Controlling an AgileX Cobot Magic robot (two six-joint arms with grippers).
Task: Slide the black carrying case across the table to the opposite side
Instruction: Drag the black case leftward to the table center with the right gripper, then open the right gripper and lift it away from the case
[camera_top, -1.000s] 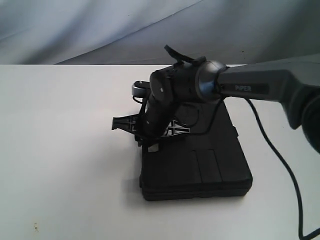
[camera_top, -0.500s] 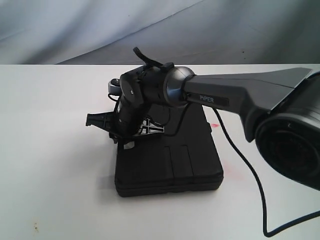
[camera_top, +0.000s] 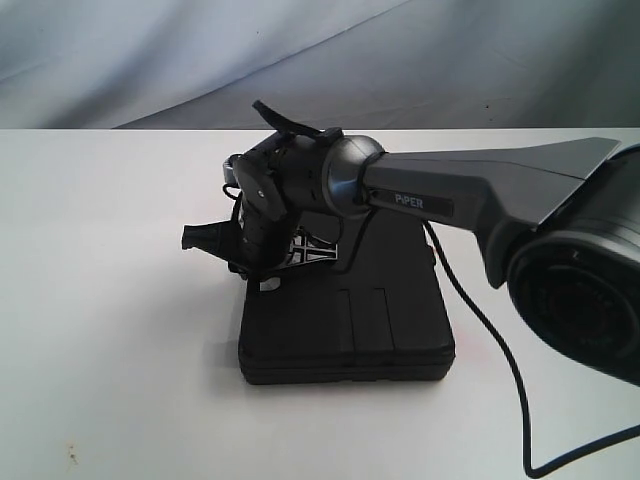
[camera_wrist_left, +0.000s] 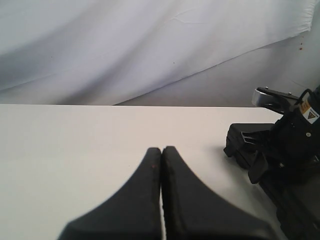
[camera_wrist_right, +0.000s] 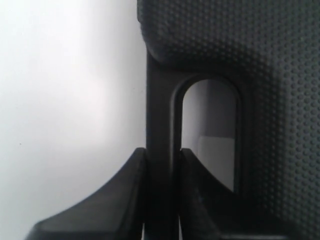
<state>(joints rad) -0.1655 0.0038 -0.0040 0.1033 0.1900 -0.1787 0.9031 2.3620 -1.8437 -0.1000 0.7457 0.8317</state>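
The black carrying case (camera_top: 345, 320) lies flat on the white table (camera_top: 100, 300), a little right of the middle. My right gripper (camera_top: 262, 270) reaches down onto the case's left edge. Close up, the right gripper (camera_wrist_right: 162, 152) is shut on the case's handle bar (camera_wrist_right: 160, 100), one finger on each side, beside the dimpled lid (camera_wrist_right: 260, 60). My left gripper (camera_wrist_left: 161, 150) is shut with nothing in it, hovering over bare table (camera_wrist_left: 75, 140), left of the right arm's wrist (camera_wrist_left: 295, 135). The left gripper does not show in the exterior view.
The right arm's long grey link (camera_top: 480, 190) spans the right half of the scene, with its black cable (camera_top: 500, 360) trailing over the table. A grey cloth backdrop (camera_top: 300, 60) rises behind the far edge. A small speck (camera_top: 70, 455) marks the near left.
The right gripper and the case slid to the left across the table, then eased back slightly to the right. The arm stretched further over the table.
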